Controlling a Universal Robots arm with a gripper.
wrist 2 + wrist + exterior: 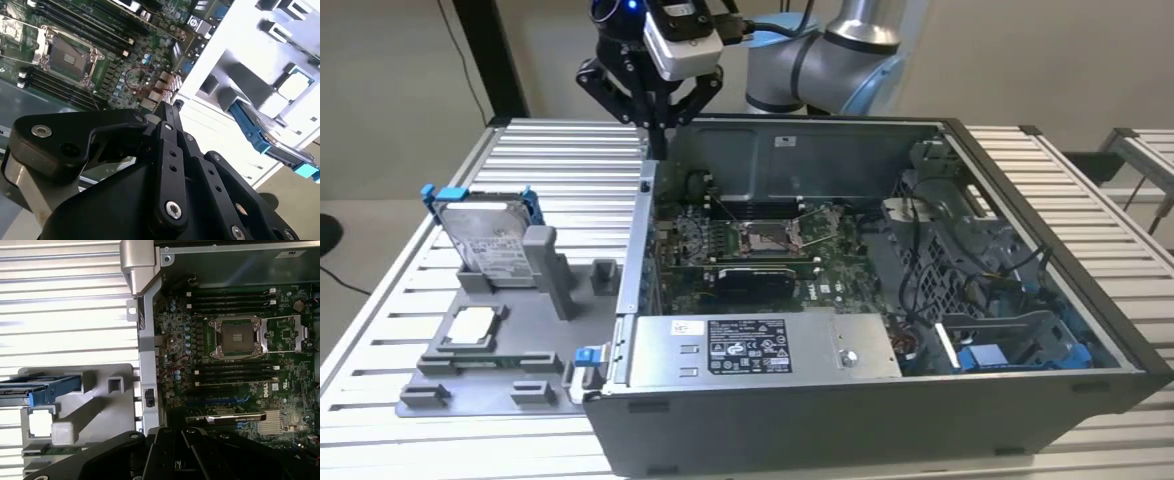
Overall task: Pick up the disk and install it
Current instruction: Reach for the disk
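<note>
– Where's the pincer (pixel 656 135), and is it carrying anything?

– It hangs over the open computer case (pixel 854 420), at the far end of its wall on the exterior view's left, clenched on nothing. In the second wrist view its fingertips (pixel 168 116) meet above the motherboard (pixel 125 70).

– And the disk?

– The disk (pixel 487 235) stands on edge in a grey fixture (pixel 480 390) on the slatted table (pixel 560 150). That is outside the case on the exterior view's left, nearer than the pincer and well apart from it. A small square chip (pixel 470 326) lies in the fixture just near of it.

– How will it handle?

– I'd judge it stiff, dense for its bulk, and unkind to knocks. Its metal faces look smooth, so likely slippery; the blue carrier (pixel 447 193) round it should give better purchase. The top part stands clear of the fixture's posts, so I'd close across the two flat faces there.

– Do the views differ?

– Yes. The exterior view gives the labelled face and, at the case's near corner on the exterior view's right, a blue-lined bay (pixel 987 358). In the first wrist view the disk appears edge-on, a thin blue strip, with the processor socket (pixel 237 337) plain on the board.
</note>
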